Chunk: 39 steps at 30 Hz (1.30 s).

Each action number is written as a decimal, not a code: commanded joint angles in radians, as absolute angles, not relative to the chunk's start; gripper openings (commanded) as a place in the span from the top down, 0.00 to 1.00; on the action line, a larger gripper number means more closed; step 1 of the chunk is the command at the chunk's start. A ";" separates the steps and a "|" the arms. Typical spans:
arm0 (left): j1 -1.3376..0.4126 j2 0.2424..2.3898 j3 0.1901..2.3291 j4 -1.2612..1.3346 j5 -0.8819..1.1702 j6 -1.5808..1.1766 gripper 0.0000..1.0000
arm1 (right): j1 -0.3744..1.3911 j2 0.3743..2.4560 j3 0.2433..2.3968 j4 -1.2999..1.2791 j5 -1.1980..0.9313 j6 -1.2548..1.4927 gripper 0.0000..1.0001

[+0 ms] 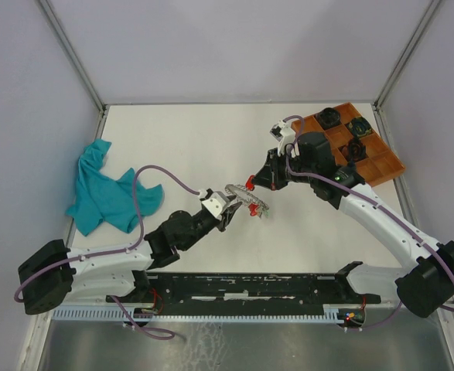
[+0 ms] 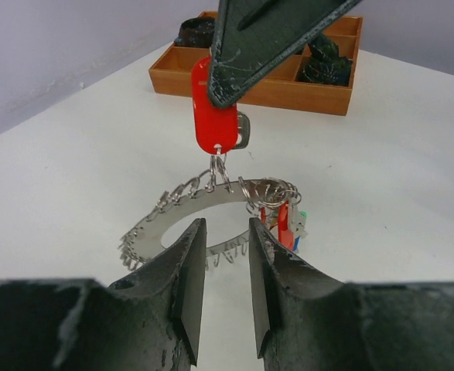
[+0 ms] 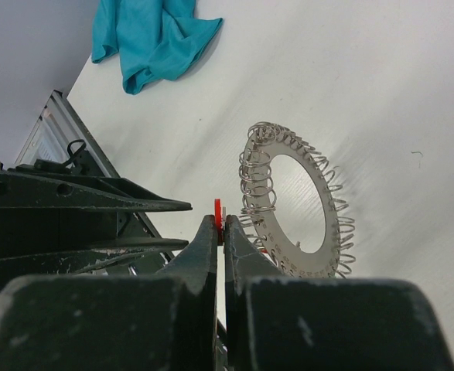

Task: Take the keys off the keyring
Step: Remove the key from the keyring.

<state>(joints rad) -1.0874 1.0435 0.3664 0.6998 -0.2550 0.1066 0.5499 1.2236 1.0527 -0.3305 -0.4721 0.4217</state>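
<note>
The keyring point(image 1: 251, 202) is a flat silver ring edged with wire coils, and it hangs tilted above the table. It dangles from a red-tagged key point(image 2: 215, 120) that my right gripper point(image 1: 259, 182) is shut on. Several more keys point(image 2: 287, 220) with coloured tags bunch at one side of the ring. My left gripper point(image 2: 220, 236) is open, and the near rim of the keyring point(image 2: 153, 226) sits just past its fingertips without being clamped. In the right wrist view the right gripper point(image 3: 220, 226) pinches the red key point(image 3: 218, 206), the keyring point(image 3: 332, 216) hangs beyond it, and the left gripper point(image 3: 188, 224) reaches in from the left.
A wooden tray point(image 1: 383, 167) holding dark objects stands at the back right, and its wall point(image 2: 250, 89) shows behind the keys. A teal cloth point(image 1: 107, 193) lies crumpled at the left edge of the table. The arms' base rail runs along the near edge.
</note>
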 commanded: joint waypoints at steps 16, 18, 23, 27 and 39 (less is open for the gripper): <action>-1.041 1.174 0.454 0.850 -0.188 0.066 0.66 | 0.553 1.195 1.099 -0.255 -0.507 0.432 0.99; -1.040 1.183 0.461 0.854 -0.195 0.062 0.66 | 0.555 1.194 1.099 -0.255 -0.508 0.433 0.99; -1.041 1.201 0.476 0.871 -0.213 0.043 0.66 | 0.555 1.196 1.097 -0.252 -0.509 0.436 0.99; -1.041 1.213 0.481 0.883 -0.232 0.025 0.67 | 0.556 1.196 1.096 -0.252 -0.509 0.437 1.00; -1.042 1.240 0.497 0.845 -0.269 0.014 0.71 | 0.556 1.195 1.096 -0.250 -0.509 0.445 0.99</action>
